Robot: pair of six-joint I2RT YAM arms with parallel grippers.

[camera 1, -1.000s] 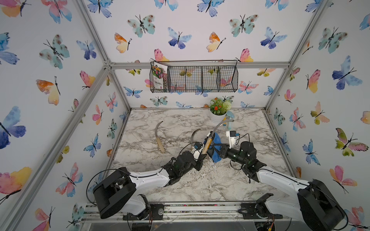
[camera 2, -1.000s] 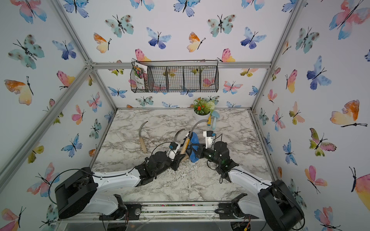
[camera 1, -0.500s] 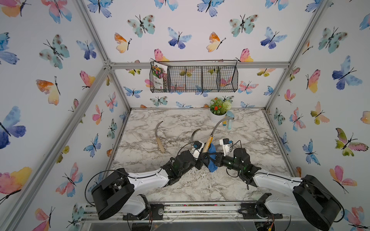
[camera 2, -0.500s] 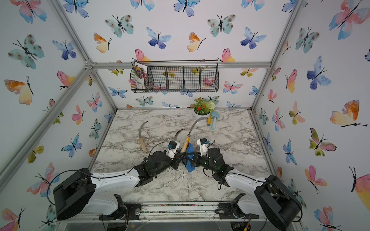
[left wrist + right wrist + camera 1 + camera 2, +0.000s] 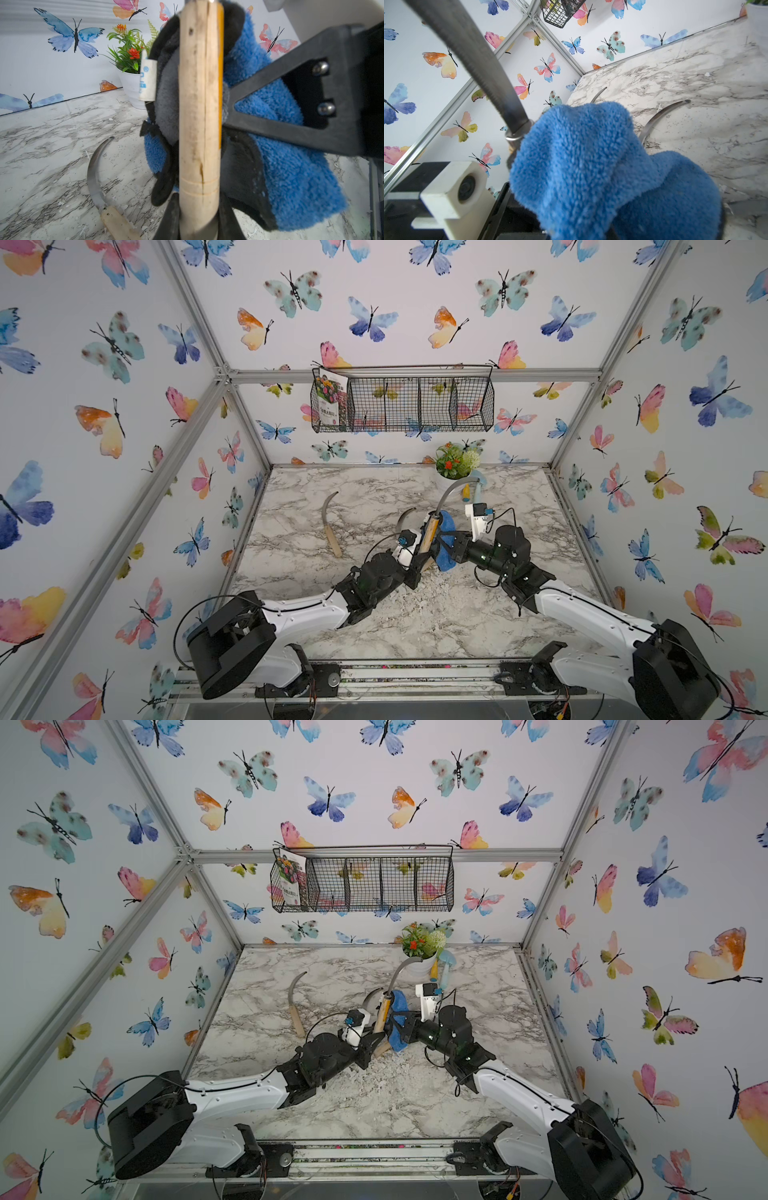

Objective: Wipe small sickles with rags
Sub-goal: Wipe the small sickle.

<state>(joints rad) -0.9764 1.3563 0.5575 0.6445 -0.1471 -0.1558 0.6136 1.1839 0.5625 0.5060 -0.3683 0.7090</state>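
My left gripper (image 5: 419, 565) (image 5: 199, 216) is shut on the wooden handle of a small sickle (image 5: 429, 531) (image 5: 381, 1013) (image 5: 199, 104). The sickle stands upright, its grey blade (image 5: 477, 68) curving up toward the back. My right gripper (image 5: 446, 544) (image 5: 401, 1026) is shut on the blue rag (image 5: 448, 521) (image 5: 399, 1002) (image 5: 280, 166) (image 5: 591, 166), which is pressed around the handle just below the blade. The rag hides the right jaws in the right wrist view. A second sickle (image 5: 330, 522) (image 5: 296, 1006) lies flat at the left. A third sickle (image 5: 405, 516) (image 5: 93, 172) (image 5: 658, 118) lies just behind my left wrist.
A white pot with a plant (image 5: 455, 464) stands at the back, with a light-blue trowel (image 5: 478, 485) leaning beside it. A wire basket (image 5: 403, 406) hangs on the back wall. White crumbs (image 5: 436, 593) are scattered on the marble top under both wrists.
The right gripper slid the rag down the handle toward the left gripper, then back up to just under the blade. The left gripper kept its hold on the sickle.
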